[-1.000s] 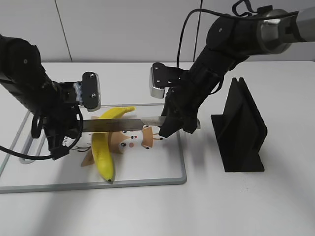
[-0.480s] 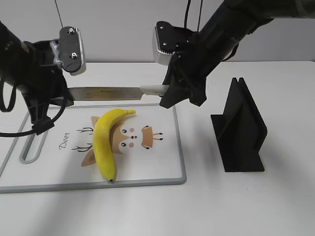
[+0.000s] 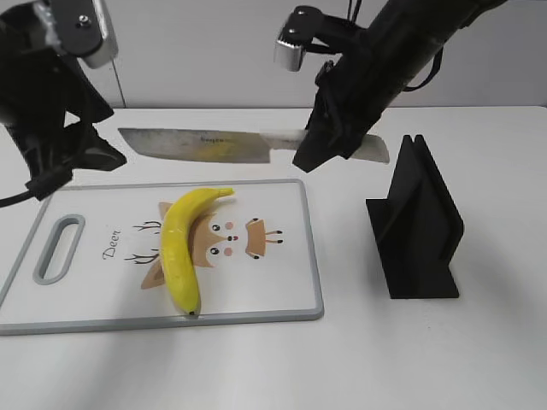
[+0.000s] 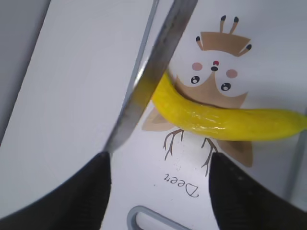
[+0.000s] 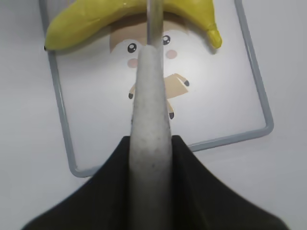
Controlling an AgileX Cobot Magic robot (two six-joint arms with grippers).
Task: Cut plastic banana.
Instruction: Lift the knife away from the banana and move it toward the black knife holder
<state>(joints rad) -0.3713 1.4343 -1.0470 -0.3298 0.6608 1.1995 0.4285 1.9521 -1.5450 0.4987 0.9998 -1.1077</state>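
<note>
The plastic banana (image 3: 181,248) lies on the cutting board (image 3: 282,282) toward the table's front-left, its long axis running front to back, directly below the crosswise knife (image 3: 205,145) that the right gripper (image 3: 320,154) clenches by its handle, while the left gripper (image 4: 158,179) hangs released.

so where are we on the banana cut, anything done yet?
Done: the knife is in the right gripper, shut on its pale handle, out of the black stand. The plastic banana lies on the cutting board and looks whole, no split visible. In hand: the blade hangs level above the board's far edge, its tip by the left gripper, which appears open. Left: bring the blade down through the banana.
</note>
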